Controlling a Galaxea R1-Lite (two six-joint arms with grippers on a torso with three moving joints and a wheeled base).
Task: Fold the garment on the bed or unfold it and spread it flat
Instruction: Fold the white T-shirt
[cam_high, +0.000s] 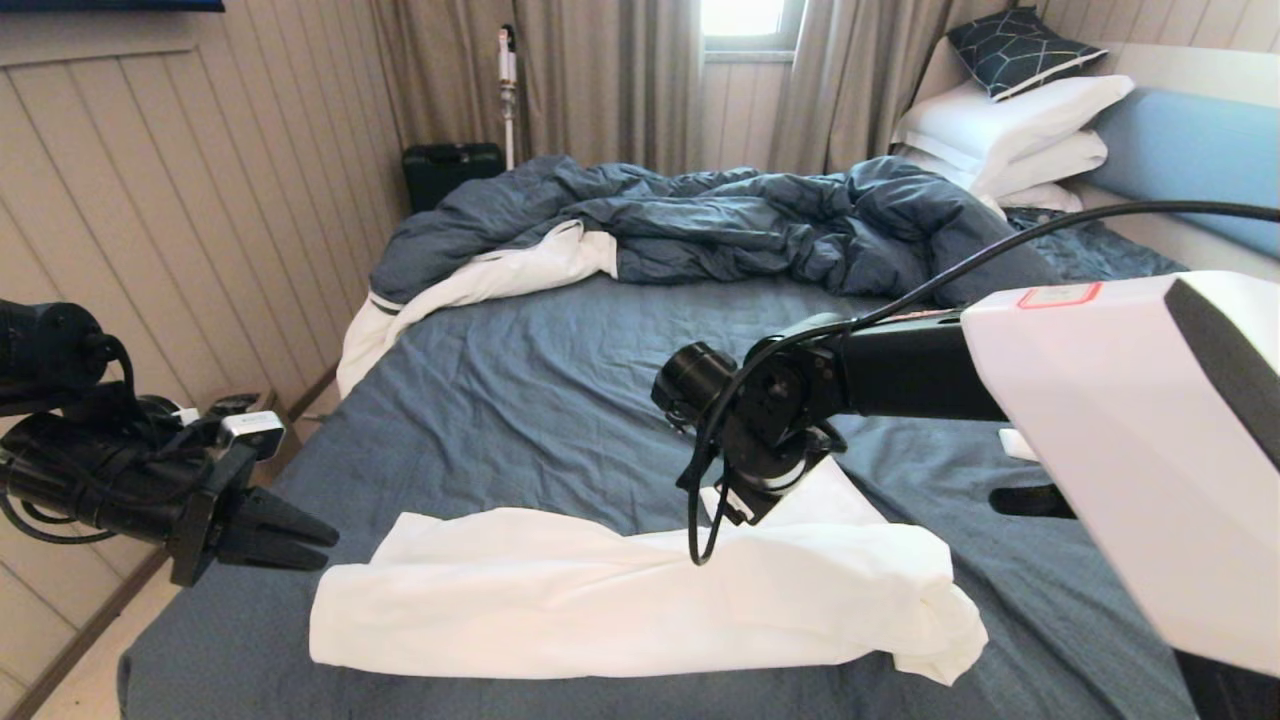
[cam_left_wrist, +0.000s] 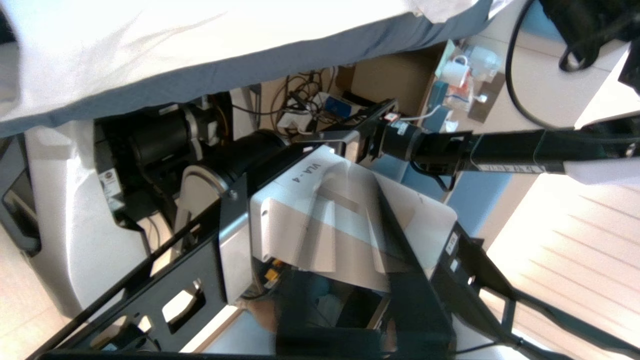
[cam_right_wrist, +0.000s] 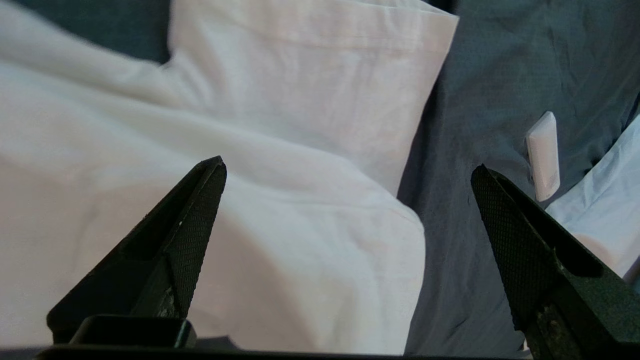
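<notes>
White garment (cam_high: 620, 600) lies bunched on the bed (cam_high: 520, 390); right gripper (cam_right_wrist: 345, 215) gapes above it (left gripper (cam_high: 300, 530) slightly open, empty).

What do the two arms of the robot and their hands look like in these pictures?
The left arm is black with loose black cables, and its left hand has black tapered fingers below a small white block. The right arm has a large white shell with a red-edged label, then a black segment with a looping black cable. The right hand has two black pointed fingers with finely textured pads.
</notes>
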